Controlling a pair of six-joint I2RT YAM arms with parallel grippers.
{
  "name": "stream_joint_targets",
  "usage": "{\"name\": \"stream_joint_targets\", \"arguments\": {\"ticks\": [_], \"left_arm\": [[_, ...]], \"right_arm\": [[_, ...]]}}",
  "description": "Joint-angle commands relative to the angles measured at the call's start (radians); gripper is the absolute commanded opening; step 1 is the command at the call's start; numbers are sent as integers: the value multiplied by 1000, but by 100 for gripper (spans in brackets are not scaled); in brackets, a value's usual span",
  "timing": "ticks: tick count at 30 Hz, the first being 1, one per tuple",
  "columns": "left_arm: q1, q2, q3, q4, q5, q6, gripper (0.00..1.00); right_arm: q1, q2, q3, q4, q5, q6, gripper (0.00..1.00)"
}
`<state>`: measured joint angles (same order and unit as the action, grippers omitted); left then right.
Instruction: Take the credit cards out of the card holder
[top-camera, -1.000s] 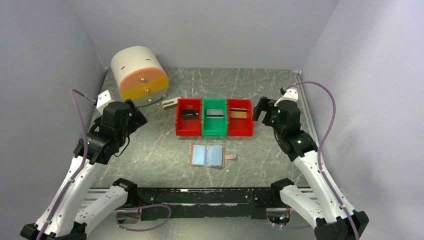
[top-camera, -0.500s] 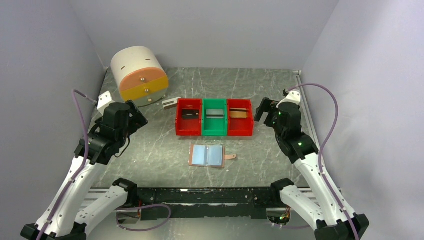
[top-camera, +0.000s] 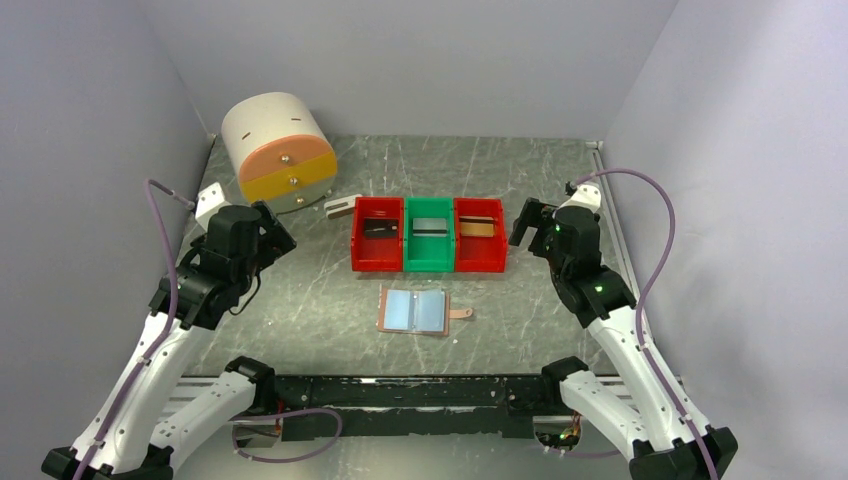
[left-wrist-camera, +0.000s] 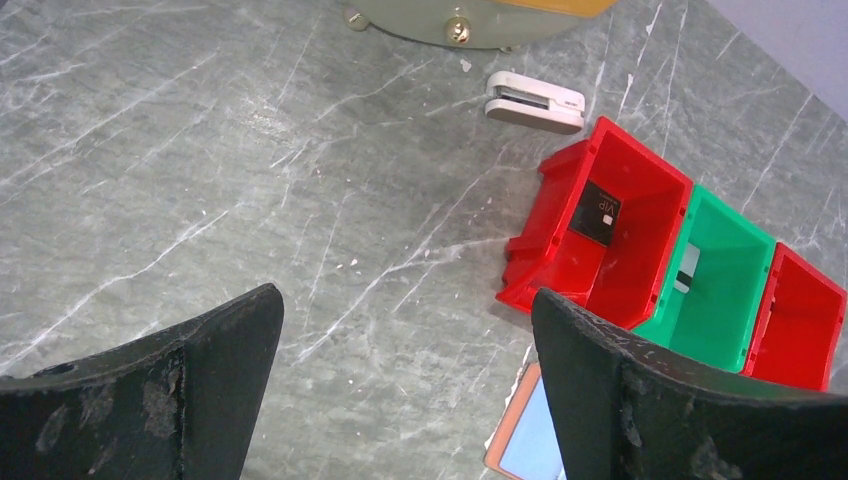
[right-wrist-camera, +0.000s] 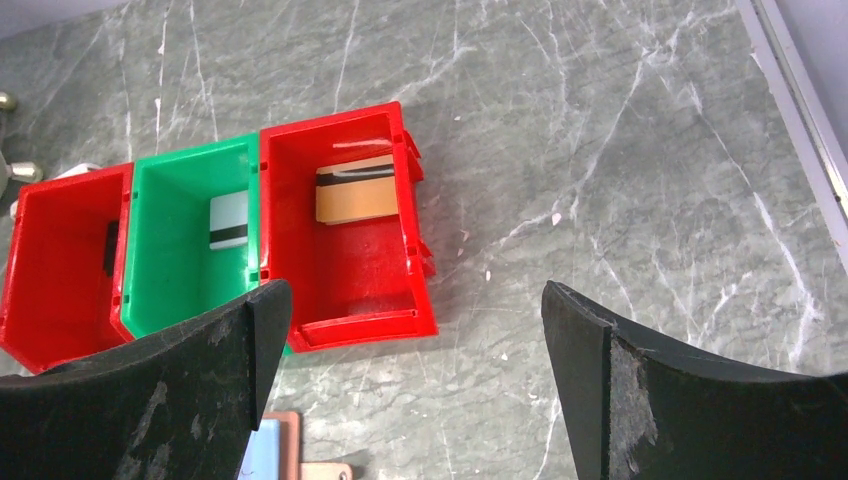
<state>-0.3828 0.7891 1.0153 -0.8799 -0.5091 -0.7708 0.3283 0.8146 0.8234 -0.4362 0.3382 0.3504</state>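
The tan card holder (top-camera: 415, 311) lies open on the table, pale blue pockets up and strap tab to its right. Its corner shows in the left wrist view (left-wrist-camera: 522, 440) and in the right wrist view (right-wrist-camera: 274, 448). Three credit cards lie in the bins behind it. A black one (left-wrist-camera: 600, 212) is in the left red bin (top-camera: 377, 240). A grey-white one (right-wrist-camera: 228, 220) is in the green bin (top-camera: 430, 242). A gold-brown one (right-wrist-camera: 355, 190) is in the right red bin (top-camera: 481, 242). My left gripper (top-camera: 272, 230) (left-wrist-camera: 405, 305) and right gripper (top-camera: 522, 222) (right-wrist-camera: 415, 295) both hover open and hold nothing.
A white drum (top-camera: 278, 150) with an orange and yellow front stands at the back left. Next to it lies a small grey-white block (left-wrist-camera: 535, 100). Grey walls close in the table on three sides, and a rail (top-camera: 612, 230) runs along its right edge.
My right gripper has barely moved. The left arm, the card holder and the bins stay where they were.
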Motion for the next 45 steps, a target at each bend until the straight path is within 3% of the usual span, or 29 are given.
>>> {"name": "stream_joint_targets", "arguments": {"ticks": [1, 23, 45], "left_arm": [[6, -1, -6, 11, 21, -6, 100], [5, 12, 24, -48, 18, 0, 100], [5, -31, 10, -1, -5, 21, 100]], "right_arm": [[-5, -18, -7, -14, 12, -5, 100], [-6, -29, 2, -48, 20, 10, 100], [-7, -22, 10, -61, 13, 22, 100]]}}
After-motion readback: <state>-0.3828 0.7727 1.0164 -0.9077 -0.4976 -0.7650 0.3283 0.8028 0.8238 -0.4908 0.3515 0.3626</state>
